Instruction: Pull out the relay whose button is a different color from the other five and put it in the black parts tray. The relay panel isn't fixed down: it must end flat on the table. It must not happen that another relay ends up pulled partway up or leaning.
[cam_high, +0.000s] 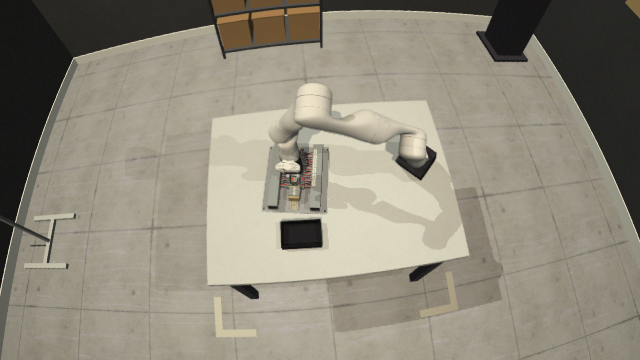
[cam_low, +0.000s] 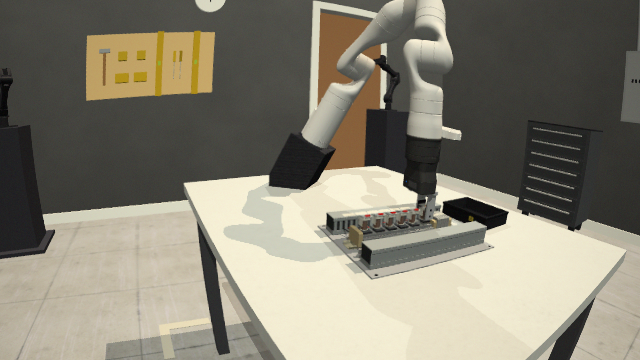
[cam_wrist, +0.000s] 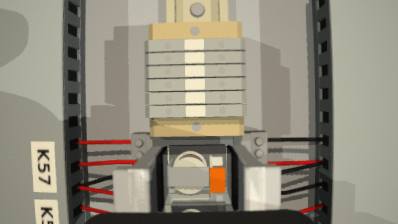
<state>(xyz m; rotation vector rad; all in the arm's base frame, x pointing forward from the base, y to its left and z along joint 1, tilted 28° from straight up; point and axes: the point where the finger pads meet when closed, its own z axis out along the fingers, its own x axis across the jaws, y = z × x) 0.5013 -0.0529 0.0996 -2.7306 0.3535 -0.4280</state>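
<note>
Our fingers (cam_low: 426, 208) stand partway open, closed on the orange-button relay (cam_wrist: 192, 177) at the panel's row end; our panel (cam_high: 320, 206) (cam_low: 380, 272) lies on the counter (cam_high: 370, 230) (cam_low: 280, 280), beside the black tray (cam_high: 301, 234) (cam_low: 476, 212)

five red buttons (cam_low: 391, 213), one orange button (cam_wrist: 217, 180)

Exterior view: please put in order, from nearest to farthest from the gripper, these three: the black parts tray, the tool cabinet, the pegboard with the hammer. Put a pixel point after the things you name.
1. Black parts tray (cam_high: 301, 234) (cam_low: 475, 212): on the table, just right of the gripper (cam_low: 426, 217).
2. Tool cabinet (cam_low: 555, 172): on the floor, farther right.
3. Pegboard (cam_low: 137, 65): on the wall, far left.
</note>
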